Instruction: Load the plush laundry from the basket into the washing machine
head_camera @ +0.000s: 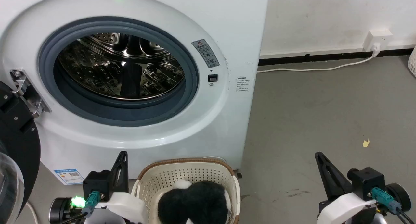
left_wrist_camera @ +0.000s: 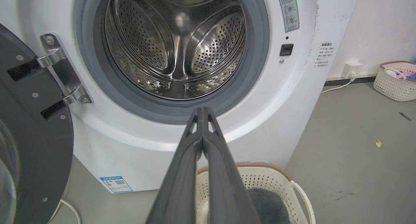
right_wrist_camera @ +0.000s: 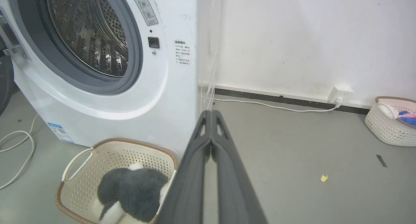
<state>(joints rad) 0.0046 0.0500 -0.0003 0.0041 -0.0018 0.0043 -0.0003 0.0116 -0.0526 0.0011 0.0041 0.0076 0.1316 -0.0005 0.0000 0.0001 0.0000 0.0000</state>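
The washing machine point(head_camera: 182, 126) stands ahead with its black-rimmed door point(head_camera: 16, 146) swung open to the left, baring the steel drum point(head_camera: 123, 65). On the floor right before it sits the cream basket point(head_camera: 182, 175) with brown rim; the black and white plush laundry point(head_camera: 195, 201) lies inside. My left gripper point(head_camera: 123, 154) hovers shut just left of the basket, empty. My right gripper point(head_camera: 319, 155) is shut and empty over bare floor, well right of the basket. The right wrist view shows the basket point(right_wrist_camera: 94, 165) and plush point(right_wrist_camera: 133, 191) at lower left; in the left wrist view the basket point(left_wrist_camera: 276, 181) sits below the fingers point(left_wrist_camera: 203, 112).
A white cable point(head_camera: 312, 68) runs along the wall base to a socket point(head_camera: 377, 39). A second white basket point(right_wrist_camera: 390, 126) with colourful clothes stands at the far right by the wall. A yellow scrap point(head_camera: 366, 143) lies on the grey floor. Another cable point(right_wrist_camera: 19, 146) loops left of the washer.
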